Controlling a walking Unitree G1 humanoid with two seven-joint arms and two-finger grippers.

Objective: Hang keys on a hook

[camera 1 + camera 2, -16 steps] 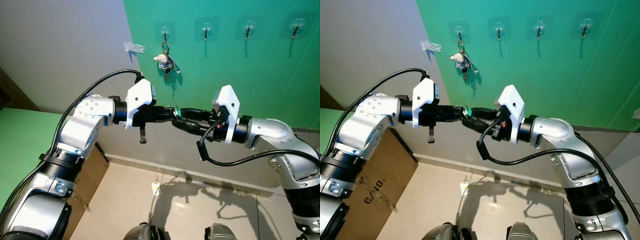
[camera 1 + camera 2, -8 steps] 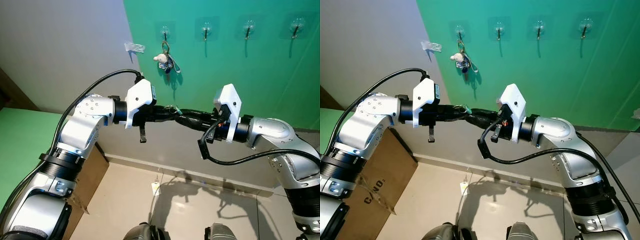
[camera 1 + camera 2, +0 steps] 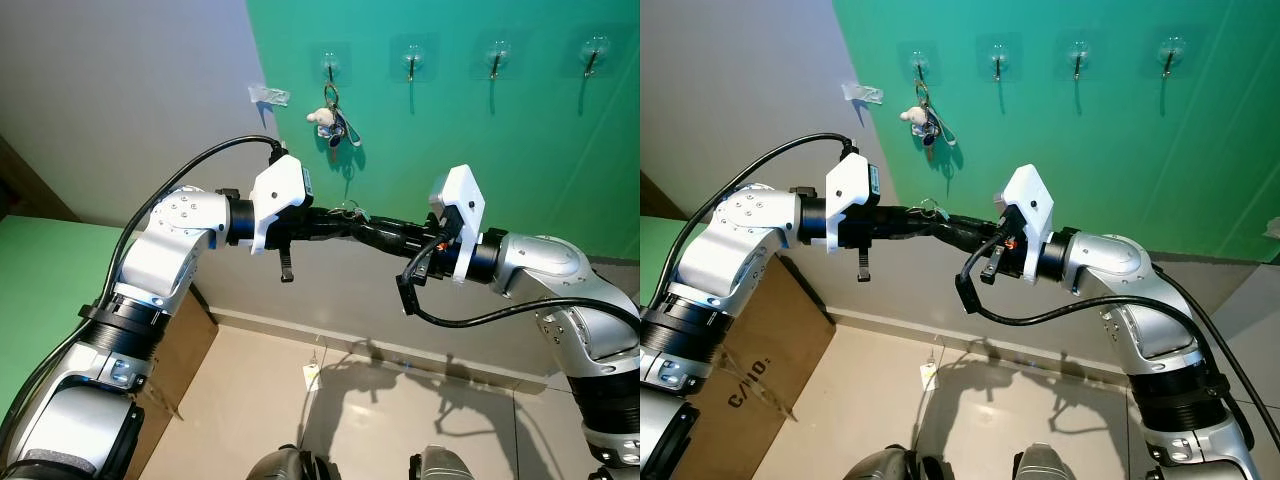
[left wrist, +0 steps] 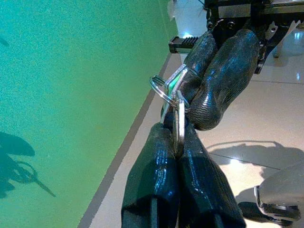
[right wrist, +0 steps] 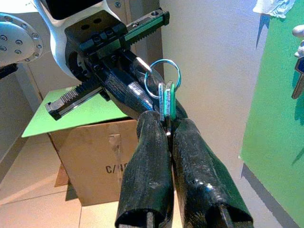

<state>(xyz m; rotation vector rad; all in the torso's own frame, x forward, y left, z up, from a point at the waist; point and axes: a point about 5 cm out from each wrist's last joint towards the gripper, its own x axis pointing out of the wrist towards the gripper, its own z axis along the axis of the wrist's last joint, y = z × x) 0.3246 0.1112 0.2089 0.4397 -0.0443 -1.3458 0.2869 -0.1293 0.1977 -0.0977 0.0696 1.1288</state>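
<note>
A small bunch of keys (image 3: 348, 212) on a metal ring (image 5: 162, 78) is held in mid-air in front of the green wall, between both arms. My left gripper (image 4: 173, 130) is shut on one key blade. My right gripper (image 5: 164, 121) comes from the opposite side and is shut on the green-headed keys (image 5: 167, 102). The two sets of fingertips overlap. Several clear hooks are stuck high on the wall: the leftmost hook (image 3: 330, 68) carries another key bunch (image 3: 335, 120) with a white charm, and the hook to its right (image 3: 412, 62) is bare.
A cardboard box (image 3: 750, 370) stands on the tiled floor at lower left, with a green board (image 3: 40, 270) over it. A piece of tape (image 3: 268, 95) sticks to the grey wall. Two more bare hooks (image 3: 495, 62) lie further right.
My right gripper has barely moved and its spread fingers have closed on the keys. The left arm has stayed in place.
</note>
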